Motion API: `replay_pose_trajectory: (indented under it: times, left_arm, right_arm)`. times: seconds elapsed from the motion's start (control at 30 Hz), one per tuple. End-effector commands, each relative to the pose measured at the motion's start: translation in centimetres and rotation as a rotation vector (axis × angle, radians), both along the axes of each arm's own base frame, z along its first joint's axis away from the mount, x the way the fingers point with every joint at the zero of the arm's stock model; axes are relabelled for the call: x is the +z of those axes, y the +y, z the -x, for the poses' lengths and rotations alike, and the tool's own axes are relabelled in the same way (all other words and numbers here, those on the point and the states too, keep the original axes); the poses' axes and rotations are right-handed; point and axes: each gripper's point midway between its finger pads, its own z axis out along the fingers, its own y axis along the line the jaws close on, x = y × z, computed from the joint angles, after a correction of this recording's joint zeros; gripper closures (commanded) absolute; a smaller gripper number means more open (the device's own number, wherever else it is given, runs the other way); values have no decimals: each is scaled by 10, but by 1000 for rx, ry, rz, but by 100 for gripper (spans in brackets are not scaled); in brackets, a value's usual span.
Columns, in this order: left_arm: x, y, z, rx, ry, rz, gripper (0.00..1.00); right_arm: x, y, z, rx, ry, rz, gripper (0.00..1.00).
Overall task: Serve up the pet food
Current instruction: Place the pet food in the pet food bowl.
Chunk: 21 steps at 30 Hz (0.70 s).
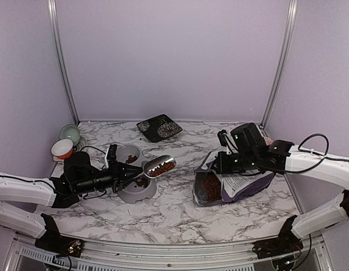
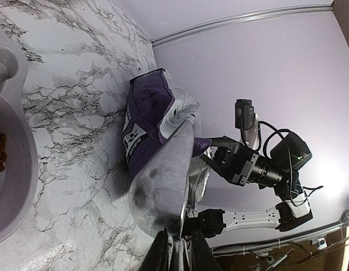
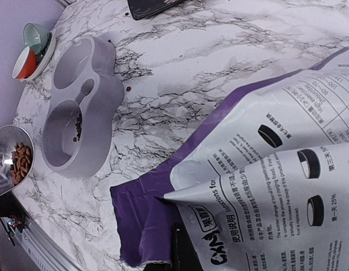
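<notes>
My left gripper (image 1: 129,172) is shut on the handle of a shiny metal scoop (image 1: 159,166). The scoop is loaded with reddish-brown kibble (image 1: 162,167) and hangs beside the grey double bowl (image 1: 125,195). In the left wrist view the scoop's underside (image 2: 166,180) rises from between my fingers (image 2: 159,255). A little kibble lies in the bowl (image 3: 78,127). The purple-and-white food bag (image 1: 242,185) lies on its side with its mouth open, kibble showing inside (image 1: 210,185). My right gripper (image 1: 221,164) is shut on the bag's upper flap (image 3: 236,186); one dark finger (image 3: 186,248) shows under the fold.
A dark patterned square plate (image 1: 159,127) lies at the back centre. A green cup (image 1: 70,134) and a red-and-white bowl (image 1: 62,148) stand at the far left. A few stray pellets lie on the marble table (image 1: 174,214) near the bowl.
</notes>
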Motion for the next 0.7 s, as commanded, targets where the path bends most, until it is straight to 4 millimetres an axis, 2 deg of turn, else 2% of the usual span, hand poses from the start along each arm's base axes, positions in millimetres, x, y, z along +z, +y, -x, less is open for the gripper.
replay_pose_trajectory:
  times: [0.0,0.33,0.67]
  left_arm:
    - [11,12,0,20,-36,40,100]
    - [1,45,-3,91,-27,26,100]
    - [-11,69,-2,143,-14,-7,100]
  right_arm:
    - [31,6,-13,-22,-53,-67,100]
    - [31,8,-14,-20,-51,-71,100]
    - [31,10,-15,-16,-48,-71,100]
